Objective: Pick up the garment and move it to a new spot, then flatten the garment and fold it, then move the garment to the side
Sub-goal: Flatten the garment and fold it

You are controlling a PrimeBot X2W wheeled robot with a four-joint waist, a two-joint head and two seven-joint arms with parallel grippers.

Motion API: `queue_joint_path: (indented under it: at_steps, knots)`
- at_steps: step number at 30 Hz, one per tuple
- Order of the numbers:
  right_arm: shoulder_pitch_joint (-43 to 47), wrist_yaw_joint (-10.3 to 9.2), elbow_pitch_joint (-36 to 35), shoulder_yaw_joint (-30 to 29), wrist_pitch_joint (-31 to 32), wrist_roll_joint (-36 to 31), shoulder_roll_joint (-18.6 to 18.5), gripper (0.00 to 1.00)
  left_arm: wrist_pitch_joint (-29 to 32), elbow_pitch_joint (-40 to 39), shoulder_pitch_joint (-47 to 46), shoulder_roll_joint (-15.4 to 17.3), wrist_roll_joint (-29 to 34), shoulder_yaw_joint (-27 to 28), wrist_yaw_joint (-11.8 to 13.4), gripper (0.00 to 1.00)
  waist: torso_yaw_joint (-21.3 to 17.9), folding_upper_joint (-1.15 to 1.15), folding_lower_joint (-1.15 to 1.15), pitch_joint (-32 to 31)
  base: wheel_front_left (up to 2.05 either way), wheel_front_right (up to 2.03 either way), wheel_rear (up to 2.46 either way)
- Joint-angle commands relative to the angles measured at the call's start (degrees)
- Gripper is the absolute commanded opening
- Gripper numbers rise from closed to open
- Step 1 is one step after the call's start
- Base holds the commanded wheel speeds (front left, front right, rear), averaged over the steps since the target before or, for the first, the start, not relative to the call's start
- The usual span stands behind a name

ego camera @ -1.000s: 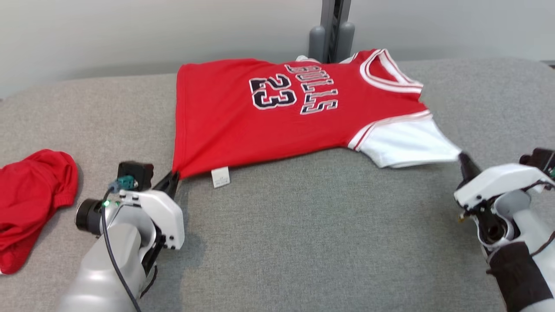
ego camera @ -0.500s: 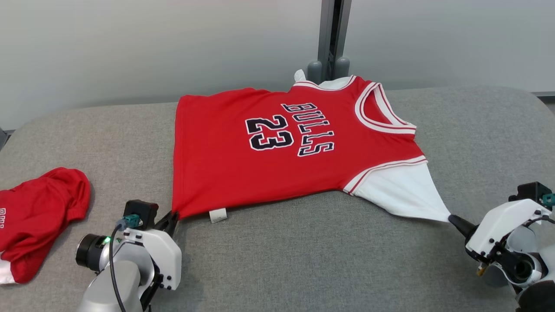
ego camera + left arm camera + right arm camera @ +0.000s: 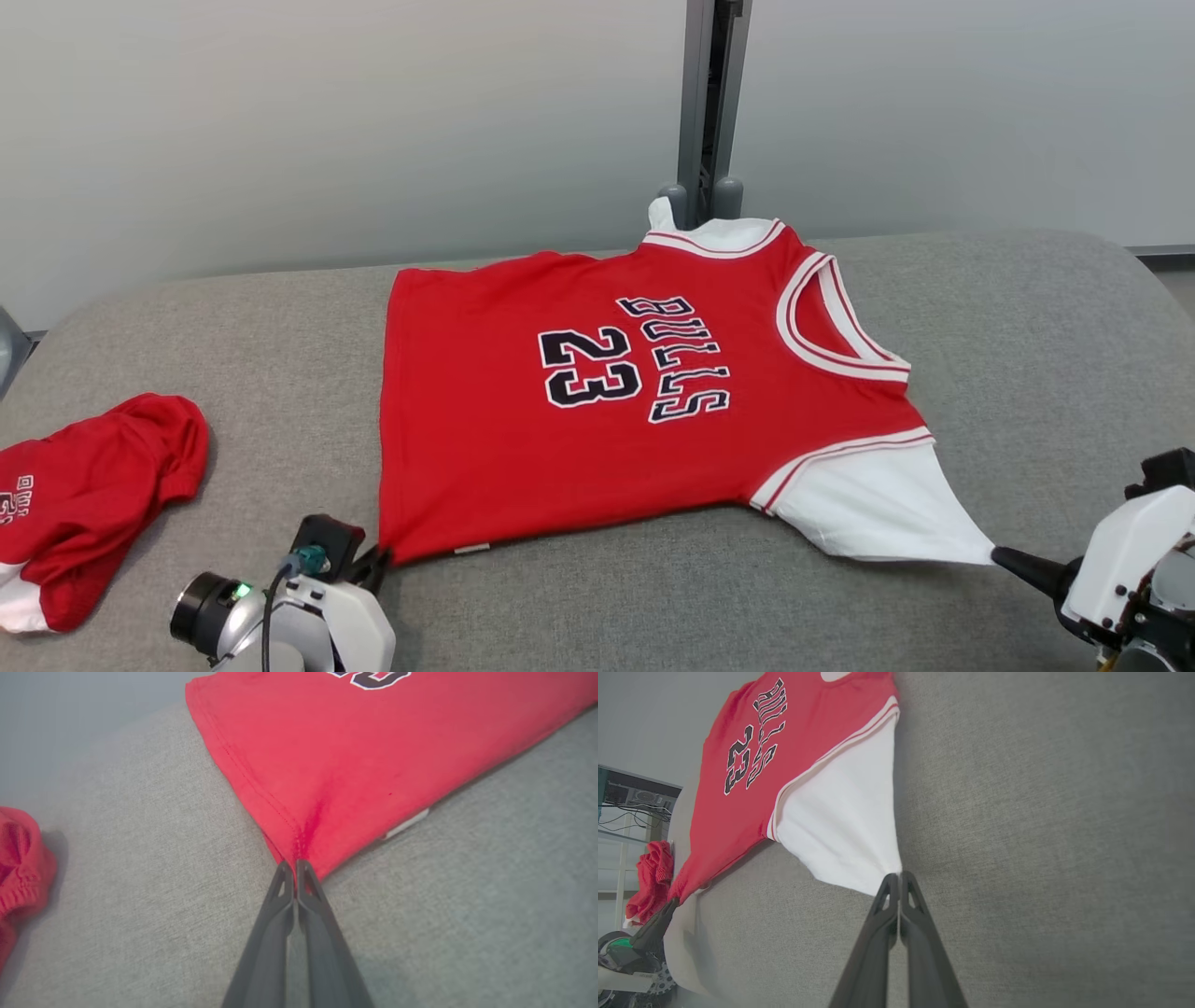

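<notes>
The garment (image 3: 597,411) is a red basketball jersey with "BULLS 23" and white sleeves, spread front-up on the grey padded table (image 3: 653,597). My left gripper (image 3: 378,560) is shut on the jersey's near hem corner (image 3: 299,844) at the lower left. My right gripper (image 3: 997,554) is shut on the tip of the near white sleeve (image 3: 859,826), which is pulled out to a point at the lower right. In the right wrist view the left gripper (image 3: 670,903) also shows, holding the hem corner. The fabric lies stretched between both grips.
A second red garment (image 3: 84,495) lies crumpled at the table's left edge, also seen as a red bundle (image 3: 18,868). A grey post (image 3: 708,103) rises behind the table's far edge, before a pale wall. Shelving (image 3: 626,807) stands beyond the table.
The head camera has tilted up, so everything sits lower in view. Both grippers stay shut on the jersey, which has been drawn toward the near side; its hem tag now tucks under.
</notes>
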Motion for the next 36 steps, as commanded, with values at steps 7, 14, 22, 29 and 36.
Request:
queue_joint_path:
  at_steps: [7, 14, 22, 29, 36]
  knots:
    - [7.85, 0.00, -7.95, -5.84, 3.91, -2.71, 1.50, 0.00, 1.15, -3.47, 5.06, 1.83, -2.01, -1.77, 0.00, 0.00, 0.16, 0.00, 0.01, -0.95, 0.00, 0.00, 0.00]
    - [16.48, 0.00, -18.11, -12.70, 8.50, -5.32, 4.74, 0.00, 1.67, -9.10, 10.87, 4.76, -4.19, -1.04, 0.33, 0.00, 0.46, 0.00, 0.01, -1.15, 0.00, 0.00, 0.00]
    - [24.48, 0.00, -28.55, -20.79, 17.53, -7.55, 9.31, 0.00, 5.15, -21.94, 17.56, 10.52, -4.86, -0.99, 3.24, 0.00, 1.00, 0.00, 0.01, -0.96, 0.00, 0.00, 0.00]
    - [27.22, 0.00, -34.17, -26.38, 24.31, -9.44, 13.73, 0.00, 12.52, -38.46, 23.27, 17.60, -5.13, -1.53, 6.03, 0.00, 1.34, 0.00, 0.01, -0.38, 0.00, 0.00, 0.00]
    - [28.88, 0.00, -38.13, -29.34, 30.91, -10.35, 16.64, 0.00, 21.01, -53.78, 29.40, 23.87, -7.19, -1.83, 8.46, 0.00, 1.63, 0.00, 0.01, -0.13, 0.00, 0.00, 0.00]
